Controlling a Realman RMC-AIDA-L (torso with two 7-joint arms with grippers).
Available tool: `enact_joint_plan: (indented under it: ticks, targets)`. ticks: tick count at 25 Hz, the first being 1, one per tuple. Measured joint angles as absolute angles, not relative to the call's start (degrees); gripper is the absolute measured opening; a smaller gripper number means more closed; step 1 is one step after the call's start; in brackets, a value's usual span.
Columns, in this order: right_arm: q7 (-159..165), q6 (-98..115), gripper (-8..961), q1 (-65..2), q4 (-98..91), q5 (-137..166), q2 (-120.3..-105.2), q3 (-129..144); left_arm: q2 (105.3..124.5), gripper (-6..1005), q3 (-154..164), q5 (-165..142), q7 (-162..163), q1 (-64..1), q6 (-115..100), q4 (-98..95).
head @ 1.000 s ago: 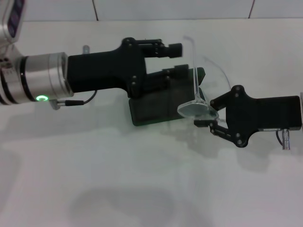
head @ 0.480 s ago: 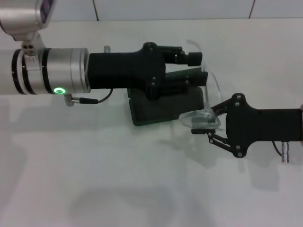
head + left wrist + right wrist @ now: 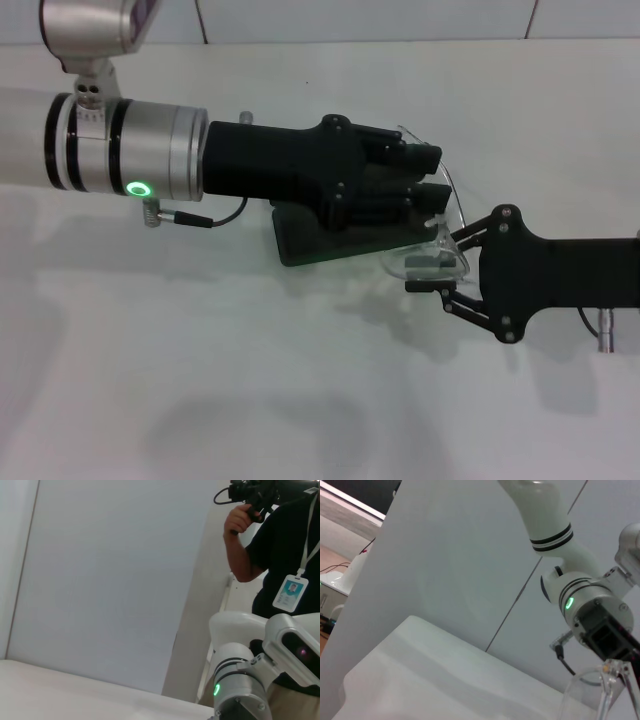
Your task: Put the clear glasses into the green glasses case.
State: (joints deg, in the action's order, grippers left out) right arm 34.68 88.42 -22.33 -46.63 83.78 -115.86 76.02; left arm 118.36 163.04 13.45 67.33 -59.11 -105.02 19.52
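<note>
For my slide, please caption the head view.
Right gripper holds clear plastic wraparound glasses beside dark green case; left gripper above.

Left arm: reaches in from the left, its silver wrist showing a green ring light.
Left gripper (image 3: 425,175): stretched sideways toward the right arm; its fingers are partly open.
Right arm: comes in low from the right edge.
Right gripper (image 3: 428,272): points left, fingers closed on the clear glasses (image 3: 425,255).
</note>
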Motion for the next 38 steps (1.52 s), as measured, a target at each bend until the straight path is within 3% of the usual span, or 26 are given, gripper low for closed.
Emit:
enact_joint_plan:
  ticks: [26,34,38]
  targets:
    - [29.1,88.02,115,-21.6,-45.39,84.05,-115.76,75.78,118.7,470,163.03,9.33,69.65,-62.76,-103.73,19.98]
    - [27.93,96.9,115,-21.87,-45.73,82.48,-115.7,75.25,116.36,471,163.03,18.82,64.74,-55.85,-98.96,25.41]
    - [25.41,102.41,115,-23.11,-45.31,77.36,-115.89,75.69,116.49,471,163.03,19.3,60.54,-53.52,-94.93,25.09]
